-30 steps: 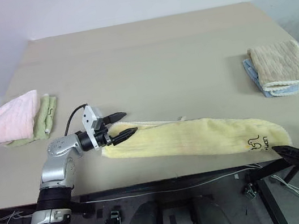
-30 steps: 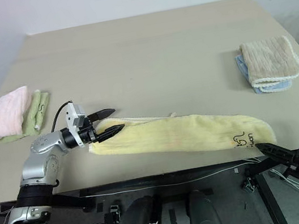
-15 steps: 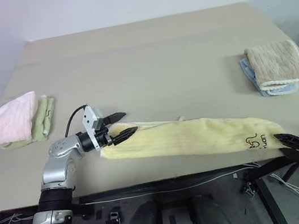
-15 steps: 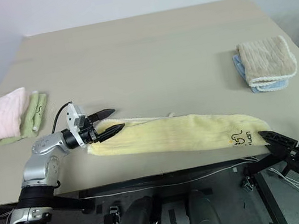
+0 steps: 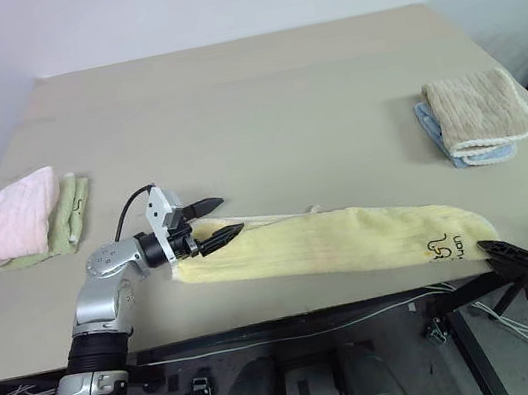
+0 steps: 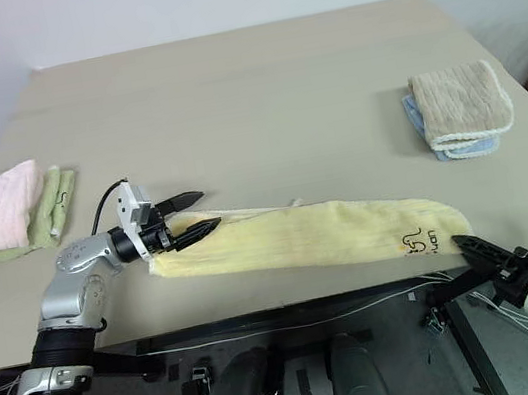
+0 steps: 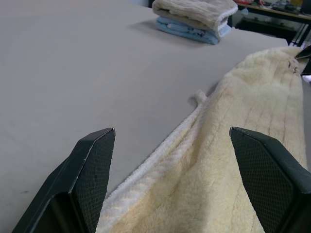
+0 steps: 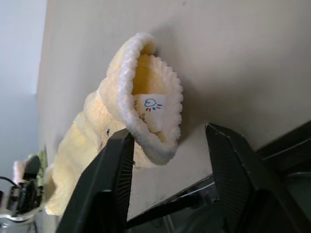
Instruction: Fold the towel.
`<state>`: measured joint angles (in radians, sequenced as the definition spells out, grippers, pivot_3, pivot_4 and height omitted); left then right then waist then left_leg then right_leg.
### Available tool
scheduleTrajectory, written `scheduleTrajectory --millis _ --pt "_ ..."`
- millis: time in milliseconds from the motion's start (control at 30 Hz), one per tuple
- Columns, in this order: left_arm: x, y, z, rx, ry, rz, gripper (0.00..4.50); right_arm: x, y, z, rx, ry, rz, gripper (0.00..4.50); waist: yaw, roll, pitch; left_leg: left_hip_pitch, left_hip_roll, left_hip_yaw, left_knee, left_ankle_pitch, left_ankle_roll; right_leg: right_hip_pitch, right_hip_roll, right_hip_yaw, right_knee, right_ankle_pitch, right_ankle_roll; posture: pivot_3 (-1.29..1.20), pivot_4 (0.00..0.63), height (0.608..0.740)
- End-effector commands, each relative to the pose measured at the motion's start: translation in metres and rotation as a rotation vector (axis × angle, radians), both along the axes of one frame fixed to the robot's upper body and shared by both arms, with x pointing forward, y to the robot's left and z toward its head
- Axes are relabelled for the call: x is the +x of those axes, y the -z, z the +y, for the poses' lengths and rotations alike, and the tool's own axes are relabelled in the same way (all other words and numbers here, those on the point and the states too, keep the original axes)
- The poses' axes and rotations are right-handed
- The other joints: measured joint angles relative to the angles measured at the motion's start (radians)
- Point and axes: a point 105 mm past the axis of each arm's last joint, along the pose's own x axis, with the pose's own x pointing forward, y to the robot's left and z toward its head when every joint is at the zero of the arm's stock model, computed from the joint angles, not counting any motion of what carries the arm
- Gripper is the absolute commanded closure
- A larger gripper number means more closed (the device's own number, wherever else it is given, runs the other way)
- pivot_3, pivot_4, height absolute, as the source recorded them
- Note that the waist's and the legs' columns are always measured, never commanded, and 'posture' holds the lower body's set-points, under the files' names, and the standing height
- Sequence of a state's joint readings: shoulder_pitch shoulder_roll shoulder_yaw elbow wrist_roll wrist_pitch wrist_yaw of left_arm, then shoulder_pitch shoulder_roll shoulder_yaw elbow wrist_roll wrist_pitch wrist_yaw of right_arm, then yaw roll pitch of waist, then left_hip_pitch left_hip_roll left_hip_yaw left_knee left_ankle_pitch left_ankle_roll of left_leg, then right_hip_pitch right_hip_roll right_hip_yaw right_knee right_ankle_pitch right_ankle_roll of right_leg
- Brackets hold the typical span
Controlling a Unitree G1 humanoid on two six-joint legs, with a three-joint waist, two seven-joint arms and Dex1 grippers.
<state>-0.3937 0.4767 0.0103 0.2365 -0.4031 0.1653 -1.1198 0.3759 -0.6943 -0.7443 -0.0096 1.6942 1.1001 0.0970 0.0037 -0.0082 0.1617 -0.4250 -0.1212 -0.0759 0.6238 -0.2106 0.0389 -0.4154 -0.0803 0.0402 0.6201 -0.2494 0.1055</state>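
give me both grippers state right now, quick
Left gripper: open, fingers straddling the left end of the towel, not gripping.
Right gripper: open around the towel's logo end, nothing held.

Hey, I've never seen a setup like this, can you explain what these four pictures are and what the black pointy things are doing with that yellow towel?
This is a two-armed humanoid robot, set to fold the towel. Two pictures come from cameras in its head, looking down over a table. The other two come from cameras on its wrists, looking along each tool's two black fingers.

The yellow towel lies stretched along the table's near edge. The left tool is open at one end, a finger on either side of the towel's corner, nothing gripped yet. The right tool is at the logo end, by the table edge; its wrist picture shows its fingers either side of that end's folded edge, not clamped.

Also on the table: a pink towel on a green one, and a beige towel on a blue one.
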Motion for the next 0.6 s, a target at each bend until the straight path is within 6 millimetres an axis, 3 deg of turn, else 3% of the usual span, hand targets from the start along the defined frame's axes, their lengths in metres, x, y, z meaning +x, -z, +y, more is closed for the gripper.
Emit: scheduleTrajectory --millis 33,333,600 --pt "0.0 -0.011 0.0 -0.012 0.002 -0.051 0.54 0.004 -0.002 -0.001 -0.041 0.008 -0.031 2.11 0.0 0.0 0.0 0.0 0.0 0.0 0.0 0.0 0.0 0.0 0.0 0.0 0.0 0.0 0.0 0.0 0.15 0.74" --pt "-0.002 -0.009 0.002 -0.014 -0.001 -0.044 0.54 0.011 -0.018 -0.008 -0.059 0.065 -0.089 2.11 0.008 0.001 0.0 0.0 0.0 0.0 0.0 0.0 0.0 0.0 0.0 0.0 0.0 0.0 0.0 0.0 0.15 0.74" --pt "-0.002 -0.008 0.002 -0.015 -0.001 -0.042 0.54 0.02 -0.029 0.002 -0.068 0.075 -0.121 2.11 0.009 0.001 0.0 -0.001 0.0 0.0 0.0 0.0 0.0 -0.001 0.0 0.0 0.0 0.0 0.0 0.0 0.15 0.74"
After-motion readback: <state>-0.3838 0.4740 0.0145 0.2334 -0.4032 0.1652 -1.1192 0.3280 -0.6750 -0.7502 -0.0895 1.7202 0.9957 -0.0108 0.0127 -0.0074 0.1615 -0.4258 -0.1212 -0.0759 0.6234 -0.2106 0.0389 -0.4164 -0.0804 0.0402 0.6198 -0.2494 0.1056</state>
